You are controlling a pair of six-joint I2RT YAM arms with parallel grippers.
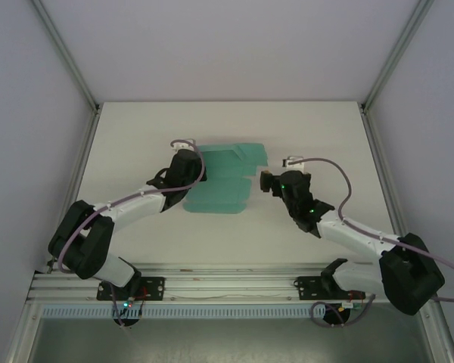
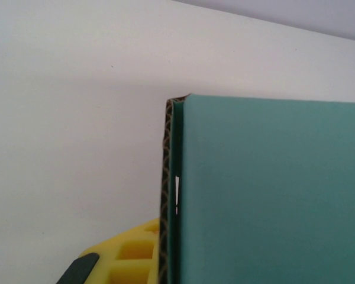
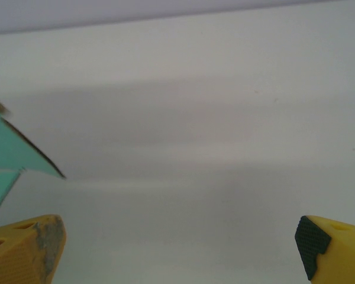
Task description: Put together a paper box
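Note:
The paper box (image 1: pixel 225 189) is a teal-green card blank lying partly folded at the middle of the table, one flap raised at its far right. My left gripper (image 1: pixel 200 172) is at its left edge. In the left wrist view a teal panel (image 2: pixel 272 195) stands on edge with its corrugated rim showing. One yellow finger (image 2: pixel 124 251) presses its left face; the other finger is hidden behind the card. My right gripper (image 1: pixel 265 182) hovers just right of the blank, open, with bare table between its fingers (image 3: pixel 29 248). A teal corner (image 3: pixel 15 155) shows at that view's left.
The white table (image 1: pixel 310 144) is walled by white panels with metal posts at the back corners. An aluminium rail (image 1: pixel 227 286) with both arm bases runs along the near edge. Bare surface lies behind the blank and on either side of the arms.

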